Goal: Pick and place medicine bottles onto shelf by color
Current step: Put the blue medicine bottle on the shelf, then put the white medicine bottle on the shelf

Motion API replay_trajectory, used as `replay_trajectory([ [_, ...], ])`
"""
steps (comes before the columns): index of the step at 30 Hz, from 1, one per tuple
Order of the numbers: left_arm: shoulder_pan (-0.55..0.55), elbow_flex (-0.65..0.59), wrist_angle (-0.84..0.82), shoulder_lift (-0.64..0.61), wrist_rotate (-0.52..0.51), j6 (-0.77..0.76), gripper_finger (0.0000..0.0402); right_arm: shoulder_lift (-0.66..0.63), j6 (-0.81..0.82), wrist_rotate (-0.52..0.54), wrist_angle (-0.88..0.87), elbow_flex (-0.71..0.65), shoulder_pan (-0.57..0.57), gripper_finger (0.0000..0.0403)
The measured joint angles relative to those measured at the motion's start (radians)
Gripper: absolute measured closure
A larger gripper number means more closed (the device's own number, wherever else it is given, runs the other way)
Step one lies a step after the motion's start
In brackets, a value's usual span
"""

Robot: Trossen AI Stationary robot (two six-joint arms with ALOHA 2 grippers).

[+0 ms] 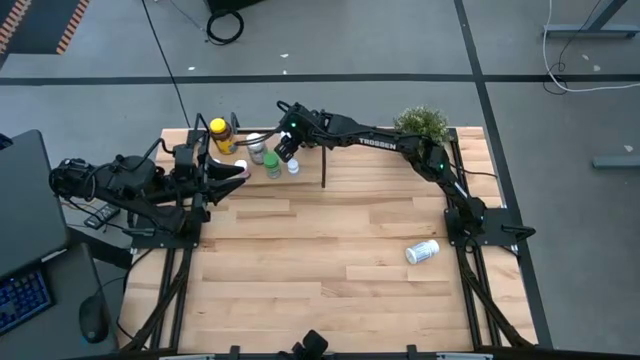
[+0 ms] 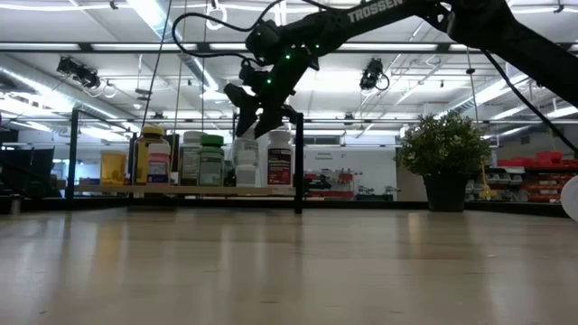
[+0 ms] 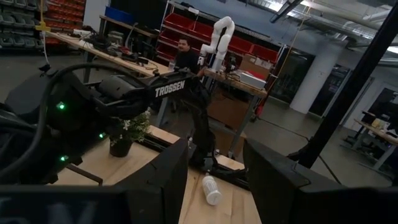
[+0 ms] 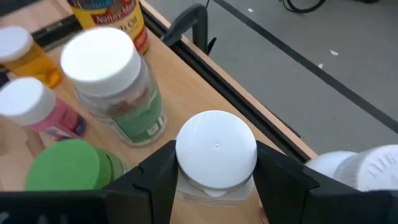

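Here, my right tool (image 4: 216, 180) is clamping, half-spread, an upright white-capped plastic medicine bottle (image 4: 216, 155) directly above the pale wooden shelf (image 2: 217, 190), its long axis vertical; my left tool (image 3: 214, 186), part-open and empty, is waiting beside the shelf.

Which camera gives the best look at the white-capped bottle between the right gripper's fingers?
The right wrist view: the white-capped bottle fills the frame between the right gripper fingers. The high view shows only a small white dot on the wooden shelf. The low view shows it beneath the gripper. The left wrist view misses it.
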Motion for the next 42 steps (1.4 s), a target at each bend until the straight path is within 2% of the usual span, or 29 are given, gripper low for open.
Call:
replay_trajectory([
  [17,0.000,0.000,0.000,0.000,0.000,0.043,0.0239,0.000,0.041,0.017,0.123,-0.094,0.008,0.0208],
  [42,0.000,0.000,0.001,0.000,0.001,0.045,0.0239,0.000,-0.012,0.013,0.162,-0.097,0.004,0.0172],
])
